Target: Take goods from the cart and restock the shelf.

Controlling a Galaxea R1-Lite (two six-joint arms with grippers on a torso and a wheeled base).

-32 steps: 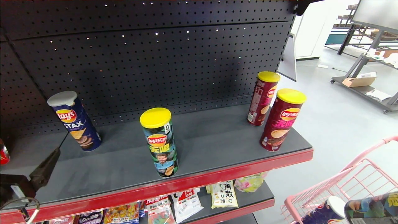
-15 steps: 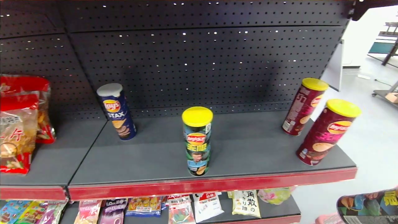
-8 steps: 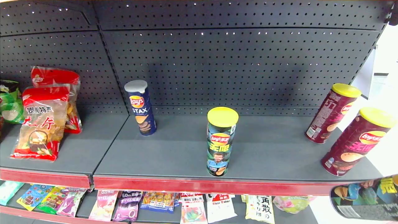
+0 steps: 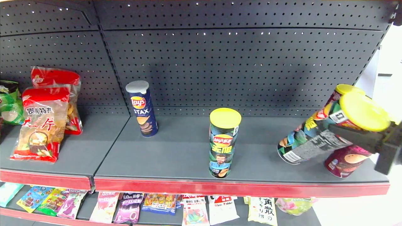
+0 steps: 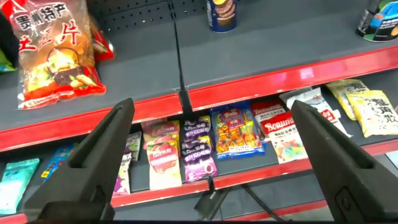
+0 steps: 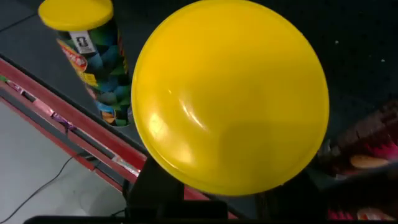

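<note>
The right tool, pinching the tilted can, has lifted it from below the shelf edge to shelf height, right of the standing can (setting it upright looks next).

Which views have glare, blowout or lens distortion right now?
Head view: area beyond the right end of the shelf is blown out white; light pinpricks through the pegboard; wide-angle splay makes the blue can lean outward. Right wrist view: soft glare on the yellow lid of the held can, dark surroundings. Left wrist view: even light on the lower-shelf packets.
</note>
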